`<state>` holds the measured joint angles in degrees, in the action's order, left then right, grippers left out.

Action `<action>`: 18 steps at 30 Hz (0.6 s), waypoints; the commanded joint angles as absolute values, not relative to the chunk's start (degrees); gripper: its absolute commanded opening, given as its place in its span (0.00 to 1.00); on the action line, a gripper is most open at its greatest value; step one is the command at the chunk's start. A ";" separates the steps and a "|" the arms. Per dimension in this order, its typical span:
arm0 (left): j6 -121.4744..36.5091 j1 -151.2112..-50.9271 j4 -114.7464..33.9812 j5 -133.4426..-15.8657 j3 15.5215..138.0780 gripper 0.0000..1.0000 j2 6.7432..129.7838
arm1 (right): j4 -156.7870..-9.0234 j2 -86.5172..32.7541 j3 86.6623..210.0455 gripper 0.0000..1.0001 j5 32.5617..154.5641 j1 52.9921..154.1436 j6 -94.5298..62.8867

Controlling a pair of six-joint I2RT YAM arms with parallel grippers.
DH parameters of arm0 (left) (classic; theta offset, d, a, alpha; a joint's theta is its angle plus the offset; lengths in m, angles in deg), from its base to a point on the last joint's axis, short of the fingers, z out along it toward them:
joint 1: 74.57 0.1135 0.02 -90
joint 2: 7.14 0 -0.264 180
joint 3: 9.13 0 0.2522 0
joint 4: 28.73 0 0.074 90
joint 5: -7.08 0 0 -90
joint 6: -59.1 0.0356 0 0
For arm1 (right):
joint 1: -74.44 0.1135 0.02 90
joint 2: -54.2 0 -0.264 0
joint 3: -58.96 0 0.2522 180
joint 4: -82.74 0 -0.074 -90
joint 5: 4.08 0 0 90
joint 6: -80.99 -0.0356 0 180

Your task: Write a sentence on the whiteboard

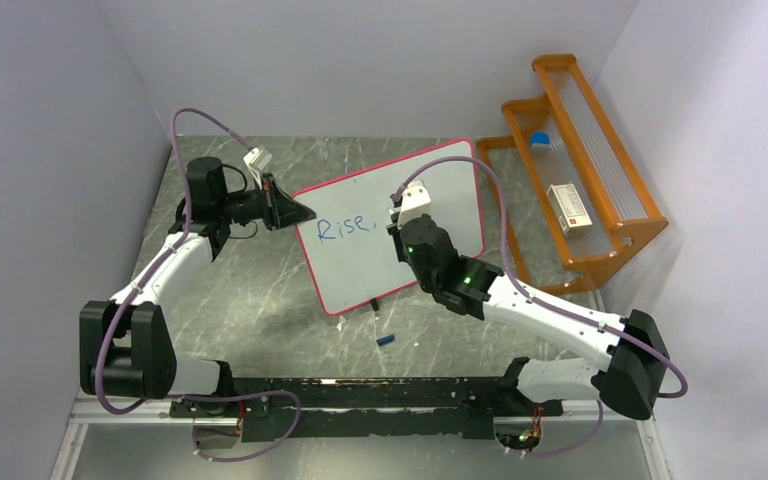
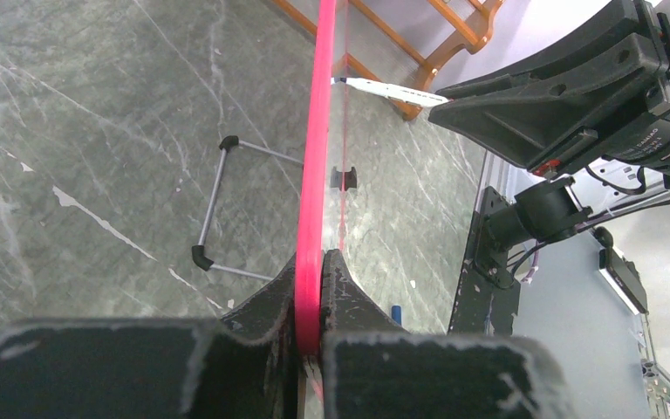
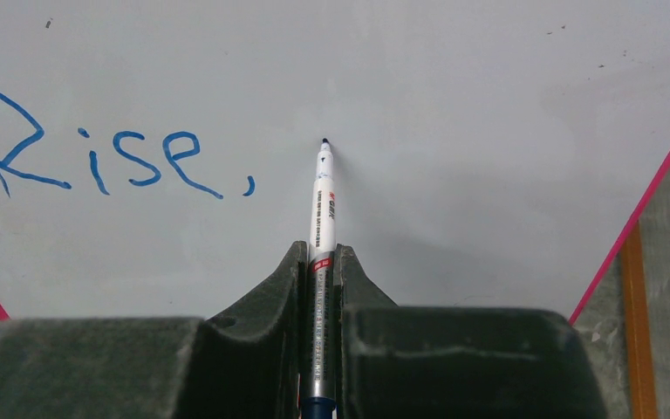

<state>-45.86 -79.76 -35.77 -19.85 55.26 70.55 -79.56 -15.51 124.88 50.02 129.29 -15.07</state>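
The whiteboard point(image 1: 360, 260), white with a thin pink-red frame, stands tilted at the table's middle. Blue writing "Rise," point(image 1: 345, 228) is on its left part; it also shows in the right wrist view point(image 3: 105, 157). My left gripper point(image 1: 305, 212) is shut on the board's left frame edge point(image 2: 312, 218). My right gripper point(image 1: 400, 228) is shut on a white marker point(image 3: 321, 218), its tip point(image 3: 324, 141) at the board surface just right of the comma. The marker also shows in the left wrist view point(image 2: 388, 88).
An orange wire rack point(image 1: 570, 160) stands at the back right, holding a white box point(image 1: 570, 207) and a small blue item point(image 1: 540, 140). A blue marker cap point(image 1: 386, 341) lies on the table in front of the board. The board's wire stand point(image 2: 214, 209) shows behind it.
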 commanded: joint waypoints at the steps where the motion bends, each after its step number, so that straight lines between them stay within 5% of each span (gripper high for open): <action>1: -40.11 -81.43 -40.63 -23.11 54.20 0.05 72.13 | -81.35 -16.61 125.62 0.00 50.24 128.66 -14.59; 18: -39.95 -81.43 -40.89 -23.36 54.24 0.05 72.09 | -83.05 -16.90 125.89 0.00 51.37 128.66 -14.20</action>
